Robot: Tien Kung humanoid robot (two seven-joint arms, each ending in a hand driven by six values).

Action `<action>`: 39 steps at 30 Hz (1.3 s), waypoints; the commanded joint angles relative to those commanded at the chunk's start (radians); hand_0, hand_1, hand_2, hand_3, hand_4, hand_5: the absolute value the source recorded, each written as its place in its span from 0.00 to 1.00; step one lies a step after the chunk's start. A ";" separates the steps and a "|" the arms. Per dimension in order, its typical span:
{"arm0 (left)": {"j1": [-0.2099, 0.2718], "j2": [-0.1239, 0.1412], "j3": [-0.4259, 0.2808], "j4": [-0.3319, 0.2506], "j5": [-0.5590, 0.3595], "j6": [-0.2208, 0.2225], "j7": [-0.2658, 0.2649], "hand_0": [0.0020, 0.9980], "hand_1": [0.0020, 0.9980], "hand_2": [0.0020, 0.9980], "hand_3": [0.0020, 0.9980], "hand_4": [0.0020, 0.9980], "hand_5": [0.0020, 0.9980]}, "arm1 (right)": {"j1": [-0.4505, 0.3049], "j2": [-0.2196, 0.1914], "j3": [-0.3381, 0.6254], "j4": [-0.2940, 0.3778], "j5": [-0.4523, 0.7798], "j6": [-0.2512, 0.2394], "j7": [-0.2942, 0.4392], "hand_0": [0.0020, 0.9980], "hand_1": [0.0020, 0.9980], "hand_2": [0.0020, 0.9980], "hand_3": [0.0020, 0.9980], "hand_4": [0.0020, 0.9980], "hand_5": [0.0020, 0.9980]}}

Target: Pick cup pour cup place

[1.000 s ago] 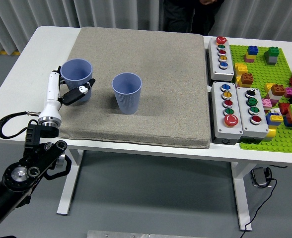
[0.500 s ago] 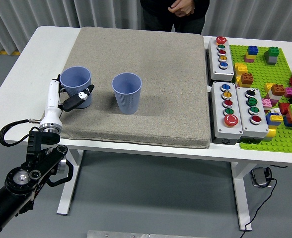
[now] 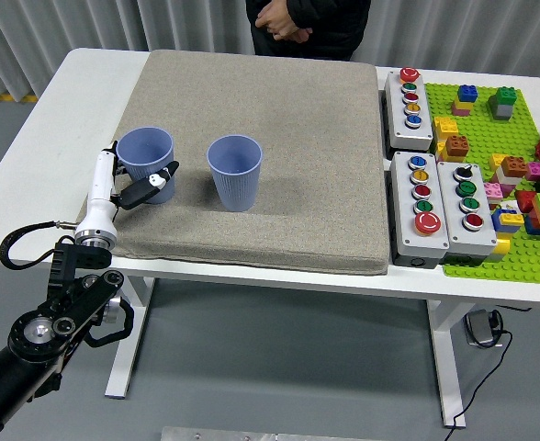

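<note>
Your left hand point(image 3: 132, 184) has its fingers curled around the left blue cup point(image 3: 146, 161), which stands upright at the left edge of the grey mat point(image 3: 279, 110), with the thumb pressing its near wall. The second blue cup point(image 3: 235, 172) stands upright near it to the right, apart from it. The wall of such a cup looks thin, so squeezing too hard may buckle it, and a loose hold may let it slip as you tilt. Swing in low and you may knock the second cup over. A person point(image 3: 307, 23) stands at the far side, hands clasped, clear of the mat.
</note>
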 joint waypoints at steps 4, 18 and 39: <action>-0.001 0.000 -0.012 0.000 0.014 -0.012 0.001 0.63 0.63 0.67 0.78 0.82 0.22 | 0.001 0.000 0.000 0.000 -0.001 0.000 0.000 0.70 0.63 0.59 0.59 0.00 0.21; 0.011 0.002 -0.028 -0.002 0.013 -0.054 -0.001 0.71 0.72 0.84 0.94 0.90 0.30 | -0.004 0.001 0.003 0.000 -0.008 0.002 -0.002 0.70 0.63 0.59 0.59 0.00 0.21; 0.021 0.003 -0.056 -0.017 0.037 -0.137 -0.009 0.92 0.99 1.00 1.00 0.99 0.39 | 0.000 0.000 0.000 0.000 -0.003 0.002 -0.001 0.70 0.63 0.59 0.59 0.00 0.21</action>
